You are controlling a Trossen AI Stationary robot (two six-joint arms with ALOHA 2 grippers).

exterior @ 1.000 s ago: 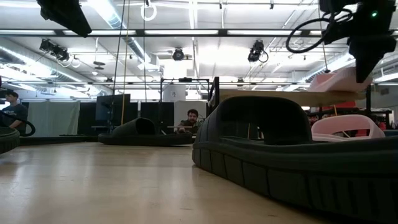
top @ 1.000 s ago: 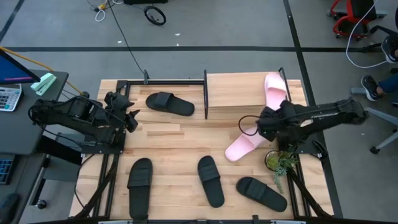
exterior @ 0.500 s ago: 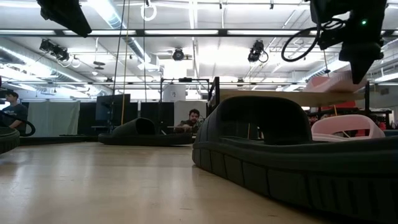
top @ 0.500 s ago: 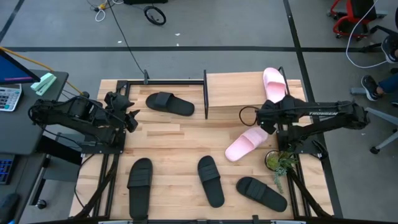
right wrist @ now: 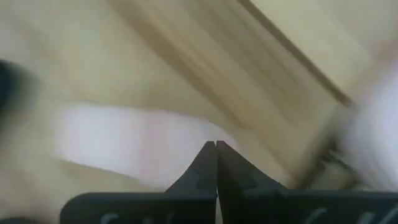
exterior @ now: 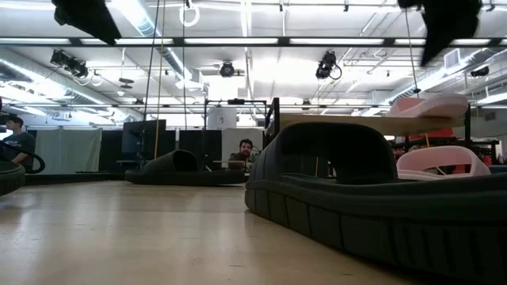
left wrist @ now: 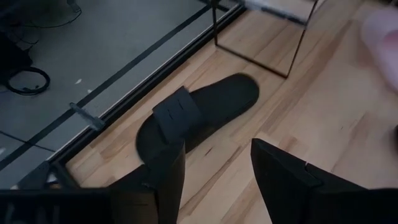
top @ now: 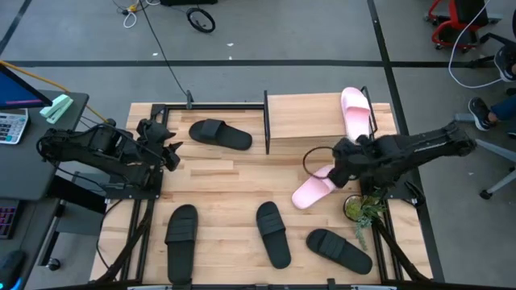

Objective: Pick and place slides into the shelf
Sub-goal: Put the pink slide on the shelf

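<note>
One pale pink slide (top: 356, 111) lies on the shelf's top board (top: 306, 121); in the low view this slide (exterior: 432, 104) rests flat on its sole. The second pink slide (top: 310, 190) lies on the table in front of the shelf. My right gripper (top: 337, 167) hangs shut well above it; its wrist view shows the shut tips (right wrist: 216, 149) over a blurred pink strap (right wrist: 124, 140). Several black slides lie on the table (top: 220, 134) (top: 181, 242) (top: 273, 234) (top: 339, 250). My left gripper (top: 171, 153) waits open near the far black slide (left wrist: 193, 115).
A small potted plant (top: 359, 211) stands at the table's right near side, close under my right arm. The shelf's black posts (top: 267, 121) rise left of the top board. A desk with a calculator (top: 12, 125) lies beyond the table's left edge. People sit in the room behind (exterior: 245, 154).
The pink slide on the shelf's top board slid a little toward the far edge, then stayed. My right gripper rose clear of it and drew back toward the near edge, coming over the pink slide on the table.
</note>
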